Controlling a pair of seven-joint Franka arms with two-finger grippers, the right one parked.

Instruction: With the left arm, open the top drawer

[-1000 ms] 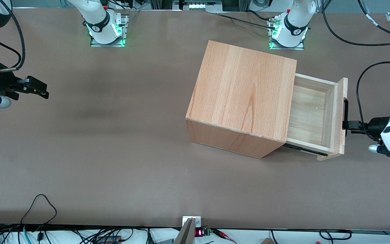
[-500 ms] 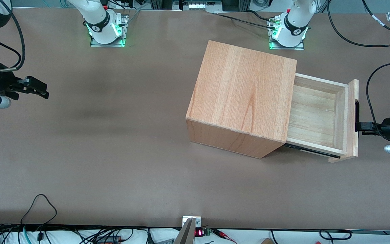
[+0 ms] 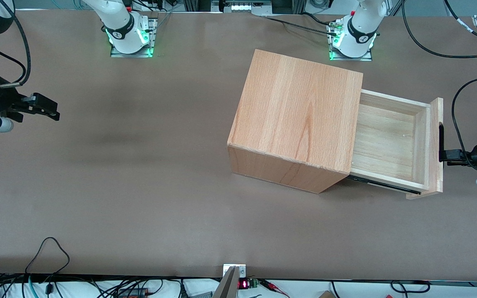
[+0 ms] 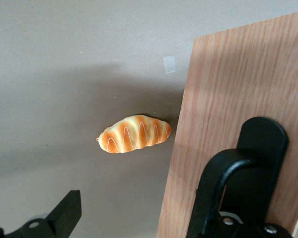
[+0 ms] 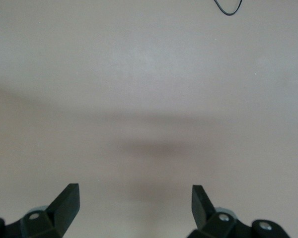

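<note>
one drawer [image 3: 387, 142], one cabinet [image 3: 296, 120], one bread roll [image 4: 134, 134]

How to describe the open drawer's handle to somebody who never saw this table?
Find the big wooden cube on the brown table, toward the working arm's end. Its top drawer stands pulled out, and the handle is the long bar on the drawer's flat front panel, where the left arm's hand meets it. Unlike the wood around it, it is black.

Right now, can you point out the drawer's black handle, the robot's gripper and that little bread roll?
black handle [image 3: 441, 142], front view, middle of the bar.
gripper [image 3: 449, 155], front view, fingertips at the handle.
bread roll [image 4: 134, 134], left wrist view, its striped crust.
</note>
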